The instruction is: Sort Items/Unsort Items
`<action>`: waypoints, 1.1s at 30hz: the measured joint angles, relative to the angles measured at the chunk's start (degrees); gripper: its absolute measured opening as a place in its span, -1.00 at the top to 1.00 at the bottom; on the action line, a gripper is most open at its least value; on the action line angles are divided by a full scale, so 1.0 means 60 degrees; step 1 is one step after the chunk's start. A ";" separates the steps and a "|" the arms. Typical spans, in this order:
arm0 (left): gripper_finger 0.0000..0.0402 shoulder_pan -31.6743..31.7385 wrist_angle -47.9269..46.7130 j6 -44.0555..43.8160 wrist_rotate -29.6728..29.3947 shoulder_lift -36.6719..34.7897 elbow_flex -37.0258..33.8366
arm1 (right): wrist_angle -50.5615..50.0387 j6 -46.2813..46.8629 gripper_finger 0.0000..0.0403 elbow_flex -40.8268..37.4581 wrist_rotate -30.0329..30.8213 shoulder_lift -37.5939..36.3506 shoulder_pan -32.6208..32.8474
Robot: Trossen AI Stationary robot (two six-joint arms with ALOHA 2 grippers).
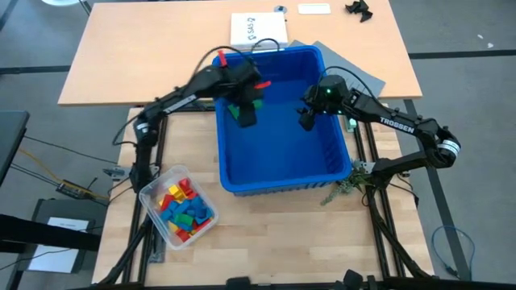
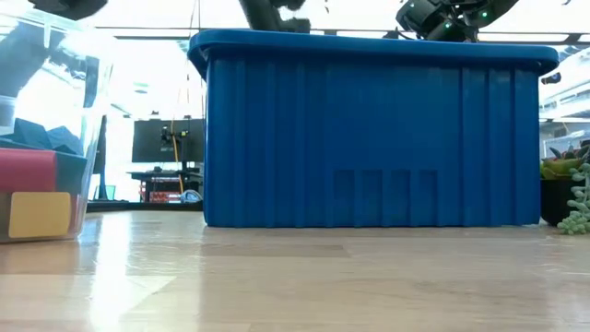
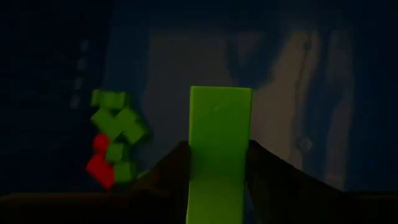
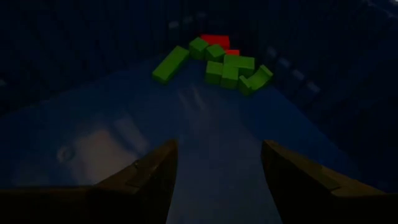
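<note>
Bin [image 1: 278, 173], blue, mid-table: small pile of blocks [image 4: 224, 62] in one corner, mostly green w/ a couple red; rest of floor bare. Tub [image 1: 151, 193], clear, front-left of bin: approx. full of mixed blocks [image 1: 184, 208], red/yellow/green/blue. Left gripper [image 1: 244, 113] above bin near the pile, clamped on one long green block [image 3: 219, 143], not yet dropped. Right gripper [image 1: 307, 119] also above bin, fingers wide, nothing between them. Progress, my read: early; a handful moved over, bulk of tub left to go.
</note>
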 joint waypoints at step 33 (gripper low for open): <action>0.34 -0.8205 -0.2264 -1.1764 -0.1083 -0.7131 -0.8185 | 0.0017 -0.0210 -0.14 0.0000 -0.0241 0.0000 -0.0004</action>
